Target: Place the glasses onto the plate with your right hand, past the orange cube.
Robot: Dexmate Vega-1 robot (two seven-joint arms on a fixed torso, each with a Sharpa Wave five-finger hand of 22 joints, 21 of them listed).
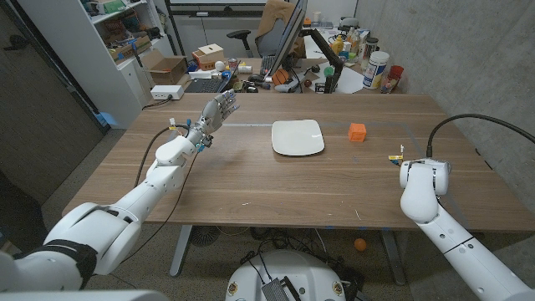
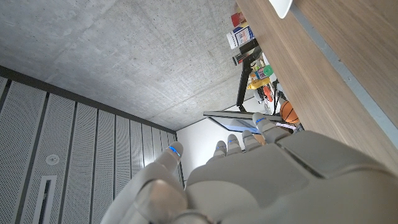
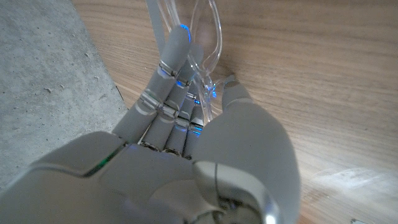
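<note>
One white plate [image 1: 298, 137] sits mid-tabletop [image 1: 251, 188]; one orange cube [image 1: 358, 132] lies at its 3 o'clock, apart from it. One pair of clear glasses [image 3: 202, 46] is pinched between thumb and fingers [image 3: 171, 62] of the right robot hand [image 3: 199, 124] over the wood. The left robot hand [image 1: 216, 111], at the plate's 9 o'clock, is raised with fingers spread, holding nothing. No writing can be read.
</note>
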